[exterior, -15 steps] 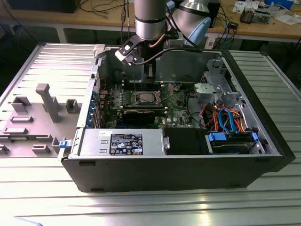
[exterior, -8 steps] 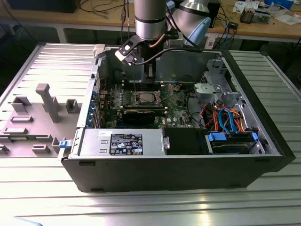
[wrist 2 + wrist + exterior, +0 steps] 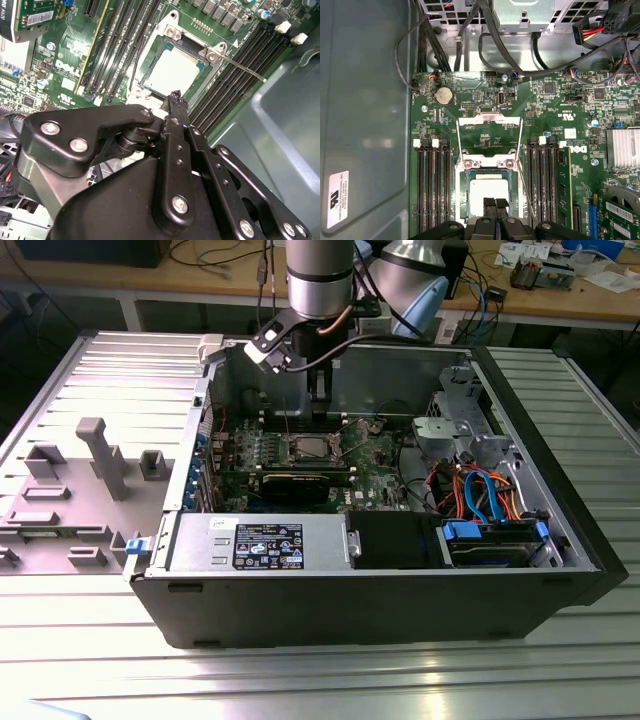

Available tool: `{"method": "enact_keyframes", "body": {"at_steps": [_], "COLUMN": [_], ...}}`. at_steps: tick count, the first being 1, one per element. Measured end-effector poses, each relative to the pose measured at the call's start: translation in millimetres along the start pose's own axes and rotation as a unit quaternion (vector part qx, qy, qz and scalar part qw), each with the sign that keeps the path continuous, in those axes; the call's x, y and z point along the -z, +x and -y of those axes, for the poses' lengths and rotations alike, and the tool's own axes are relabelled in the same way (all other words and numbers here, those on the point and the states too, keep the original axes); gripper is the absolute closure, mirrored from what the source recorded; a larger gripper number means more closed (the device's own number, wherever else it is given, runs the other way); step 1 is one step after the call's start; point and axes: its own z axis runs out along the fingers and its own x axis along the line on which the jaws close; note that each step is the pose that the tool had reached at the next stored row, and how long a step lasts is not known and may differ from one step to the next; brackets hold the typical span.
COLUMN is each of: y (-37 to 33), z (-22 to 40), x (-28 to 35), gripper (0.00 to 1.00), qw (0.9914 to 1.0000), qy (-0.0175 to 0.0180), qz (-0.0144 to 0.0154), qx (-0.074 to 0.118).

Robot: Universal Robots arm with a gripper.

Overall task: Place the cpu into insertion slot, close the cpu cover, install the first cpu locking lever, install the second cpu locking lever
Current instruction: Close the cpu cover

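Observation:
The cpu (image 3: 487,192) lies flat in the insertion slot (image 3: 313,448) on the green board, its pale metal top showing. The silver cpu cover (image 3: 487,162) stands open at one end of the socket, and the second wrist view shows only the socket's fixed frame round the cpu (image 3: 172,75). One thin locking lever (image 3: 245,67) sticks out sideways from the socket, and the same kind of rod (image 3: 526,192) runs along the socket's side. My gripper (image 3: 496,202) hangs just above the chip's edge, shut with its fingertips (image 3: 176,96) pressed together and nothing between them. From outside, the gripper (image 3: 318,392) is inside the case.
Long black memory slots (image 3: 432,190) flank the socket on both sides. A black graphics card (image 3: 305,480) lies in front of it. The grey case wall (image 3: 365,125), cable bundles (image 3: 485,40), the power supply (image 3: 265,545) and a drive cage (image 3: 470,440) surround the board.

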Motion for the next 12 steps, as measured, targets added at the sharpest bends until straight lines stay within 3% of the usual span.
{"method": "enact_keyframes", "body": {"at_steps": [7, 12], "y": [0.0, 0.0], "z": [-0.3, -3.8], "x": [0.5, 0.3], "gripper": [0.89, 0.89], "qw": [1.00000, 1.00000], "qy": [0.0000, 0.0000], "qz": [-0.0001, -0.0001], "qx": [0.000, 0.000]}}
